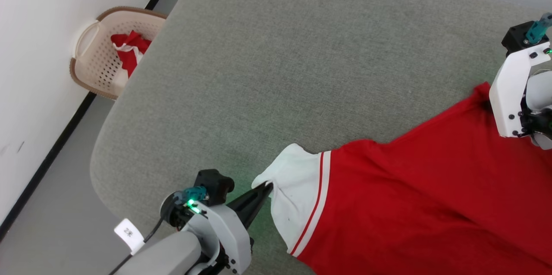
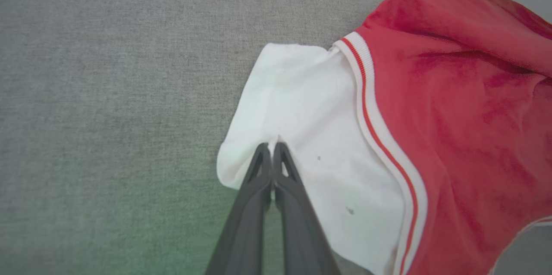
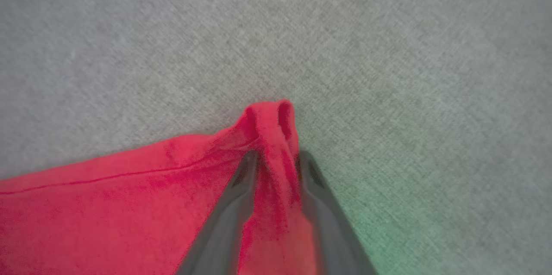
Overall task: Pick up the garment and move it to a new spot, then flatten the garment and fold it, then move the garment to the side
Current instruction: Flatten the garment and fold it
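One garment [image 1: 431,206] — one basket [image 1: 92,61] (one cloth [image 1: 129,51])

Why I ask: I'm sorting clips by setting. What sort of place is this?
Probably a laundry-folding test room: a red jersey lies on a grey fabric-covered table, and a plastic laundry basket holding red-and-white cloth stands by the wall.

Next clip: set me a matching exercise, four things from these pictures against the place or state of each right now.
Things:
1. left hand
2. right hand
3. basket
4. garment

Places and states:
A. holds a small red-and-white cloth
B. spread on the grey padded surface
C. shut, tips at the white sleeve
D. red corner bunched between its fingers

Pairs: 1-C, 2-D, 3-A, 4-B
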`<state>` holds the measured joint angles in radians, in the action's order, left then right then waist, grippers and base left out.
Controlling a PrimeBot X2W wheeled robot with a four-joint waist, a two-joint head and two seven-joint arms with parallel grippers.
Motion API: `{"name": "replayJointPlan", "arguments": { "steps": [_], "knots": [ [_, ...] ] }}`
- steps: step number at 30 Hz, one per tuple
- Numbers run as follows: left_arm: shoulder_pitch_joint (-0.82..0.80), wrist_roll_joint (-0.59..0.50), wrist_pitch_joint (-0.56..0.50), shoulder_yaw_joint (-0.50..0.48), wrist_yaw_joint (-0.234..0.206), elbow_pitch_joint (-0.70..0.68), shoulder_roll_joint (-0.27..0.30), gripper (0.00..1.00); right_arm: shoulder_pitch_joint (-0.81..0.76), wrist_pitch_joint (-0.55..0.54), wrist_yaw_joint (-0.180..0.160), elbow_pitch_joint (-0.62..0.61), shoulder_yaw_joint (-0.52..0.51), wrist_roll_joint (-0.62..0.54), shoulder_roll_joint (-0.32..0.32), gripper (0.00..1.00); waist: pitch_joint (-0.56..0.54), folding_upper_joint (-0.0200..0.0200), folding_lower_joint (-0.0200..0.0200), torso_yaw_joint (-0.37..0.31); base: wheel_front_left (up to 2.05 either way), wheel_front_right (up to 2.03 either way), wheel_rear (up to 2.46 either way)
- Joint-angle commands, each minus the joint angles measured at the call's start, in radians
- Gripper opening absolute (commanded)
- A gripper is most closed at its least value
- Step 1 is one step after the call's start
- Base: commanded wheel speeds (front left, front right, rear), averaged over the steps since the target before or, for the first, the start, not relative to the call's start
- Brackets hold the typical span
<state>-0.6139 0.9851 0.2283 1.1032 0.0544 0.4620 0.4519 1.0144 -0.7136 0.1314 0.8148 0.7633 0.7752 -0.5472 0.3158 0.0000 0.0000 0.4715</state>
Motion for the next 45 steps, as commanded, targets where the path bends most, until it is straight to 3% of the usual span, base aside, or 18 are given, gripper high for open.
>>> {"name": "replayJointPlan", "arguments": {
  "steps": [1,9,18,24,34,45],
  "knots": [
    [-0.007,-0.001,0.003,-0.001,0.006,0.005,-0.002,0.0,-0.055,-0.025,-0.001,0.037,0.034,-0.001,-0.004,0.0,-0.003,0.0,0.0,-0.003,0.0,0.0,0.0],
    [-0.039,0.017,-0.038,-0.007,0.022,0.004,0.037,0.0,0.019,0.031,-0.001,0.046,0.048,0.052,0.004,0.0,-0.045,0.0,0.0,-0.05,0.0,0.0,0.0],
    [-0.212,-0.002,-0.233,-0.033,-0.021,-0.111,0.177,0.0,0.085,0.144,-0.001,0.004,0.071,0.102,0.003,0.0,-0.147,0.0,0.0,-0.135,0.0,0.0,0.0],
    [-0.392,-0.056,-0.368,-0.042,-0.005,-0.17,0.255,0.0,0.128,0.24,-0.001,-0.022,0.077,0.128,0.006,0.0,-0.223,0.0,0.0,-0.201,0.0,0.0,0.0],
    [-0.631,-0.058,-0.483,-0.039,0.065,-0.041,0.228,0.0,0.222,0.338,-0.001,-0.007,0.048,0.137,0.045,0.0,-0.333,0.0,0.0,-0.31,0.0,0.0,0.0],
    [-0.887,-0.044,-0.457,0.02,0.075,0.128,0.194,0.0,0.319,0.401,-0.001,0.015,0.016,0.107,0.069,0.0,-0.362,0.0,0.0,-0.376,0.0,0.0,0.0]
  ]
}}
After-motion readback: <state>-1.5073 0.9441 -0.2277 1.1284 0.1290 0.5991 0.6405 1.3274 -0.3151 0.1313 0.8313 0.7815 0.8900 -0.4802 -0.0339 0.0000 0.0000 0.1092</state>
